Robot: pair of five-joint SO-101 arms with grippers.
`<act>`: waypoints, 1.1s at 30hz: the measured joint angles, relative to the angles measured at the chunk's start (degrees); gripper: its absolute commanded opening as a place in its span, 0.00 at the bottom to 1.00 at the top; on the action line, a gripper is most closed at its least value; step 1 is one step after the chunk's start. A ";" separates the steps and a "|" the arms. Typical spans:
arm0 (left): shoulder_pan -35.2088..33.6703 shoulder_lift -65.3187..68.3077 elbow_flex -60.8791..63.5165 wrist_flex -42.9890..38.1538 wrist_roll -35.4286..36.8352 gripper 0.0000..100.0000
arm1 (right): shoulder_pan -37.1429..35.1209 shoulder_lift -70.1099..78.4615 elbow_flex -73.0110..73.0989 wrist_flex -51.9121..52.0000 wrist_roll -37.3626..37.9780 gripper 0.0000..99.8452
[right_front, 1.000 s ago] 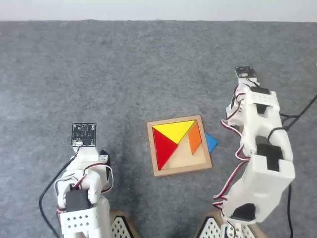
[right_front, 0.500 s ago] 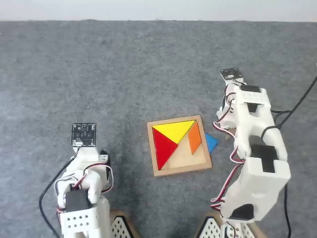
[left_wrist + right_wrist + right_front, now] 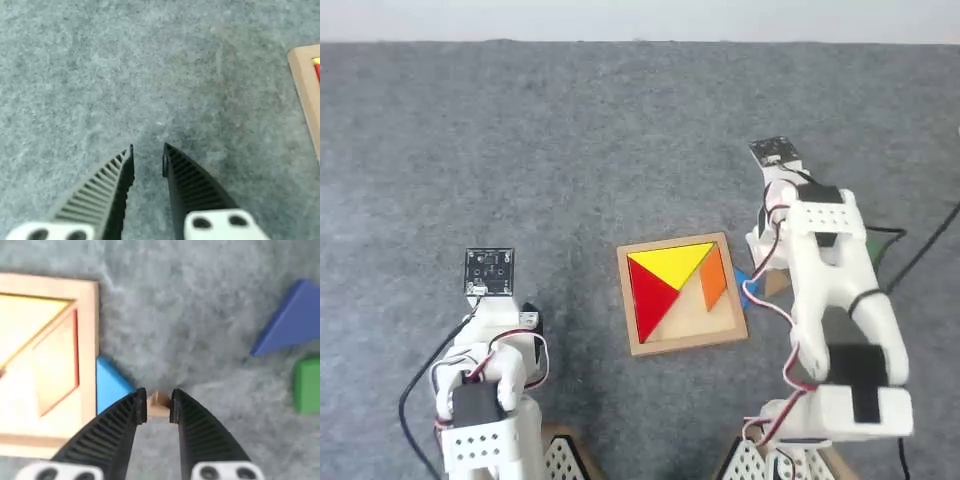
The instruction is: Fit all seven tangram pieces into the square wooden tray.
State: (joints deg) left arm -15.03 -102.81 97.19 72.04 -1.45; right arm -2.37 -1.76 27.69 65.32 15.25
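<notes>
- Grey felt covers the bench [image 3: 570, 130], with a pale wall strip along its 12 o'clock edge.
- In the high view the square wooden tray [image 3: 690, 343] lies mid-bench, turned slightly off square.
- Inside it, a yellow triangle [image 3: 670, 262] fills the 12 o'clock side, a red triangle [image 3: 650, 295] the 9 o'clock side, and an orange piece [image 3: 713, 278] sits at 2 o'clock. The tray floor from 4 to 6 o'clock is bare wood.
- A light blue piece [image 3: 111, 385] lies on the felt outside the tray at its 3 o'clock, against the rim.
- A small tan piece [image 3: 159, 405] sits just beyond the light blue piece, farther out at the tray's 3 o'clock, between the tips of the right jaws.
- The right jaws stand narrow, closed on the tan piece with a tip touching it on either side. The right arm [image 3: 830, 270] stretches over the bench at the tray's 3 o'clock.
- A dark blue triangle [image 3: 295, 317] and a green piece [image 3: 307, 385] lie on the felt near each other, well apart from the tray and from the right jaws.
- The left arm [image 3: 490, 340] sits at the tray's 8 o'clock, well apart from it.
- The left jaws are a narrow slit apart, hold nothing and touch no piece. Bare felt lies under them, and a corner of the tray rim [image 3: 300, 75] shows well off to one side.
</notes>
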 measured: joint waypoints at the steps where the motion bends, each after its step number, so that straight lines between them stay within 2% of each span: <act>1: 0.00 0.00 0.00 0.00 0.00 0.09 | -0.18 -0.79 0.88 0.00 0.00 0.08; 15: 0.00 0.00 0.00 0.00 0.00 0.09 | -0.35 -7.21 13.19 -1.93 2.81 0.08; 26: 0.00 0.00 0.00 0.00 0.00 0.09 | -0.44 -21.63 25.41 -1.93 7.82 0.09; 33: 0.00 0.00 0.00 0.00 0.00 0.09 | -0.53 -21.63 27.16 0.97 11.25 0.23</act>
State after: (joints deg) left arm -15.03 -102.81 97.19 72.04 -1.45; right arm -2.90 -23.38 54.86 66.29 26.51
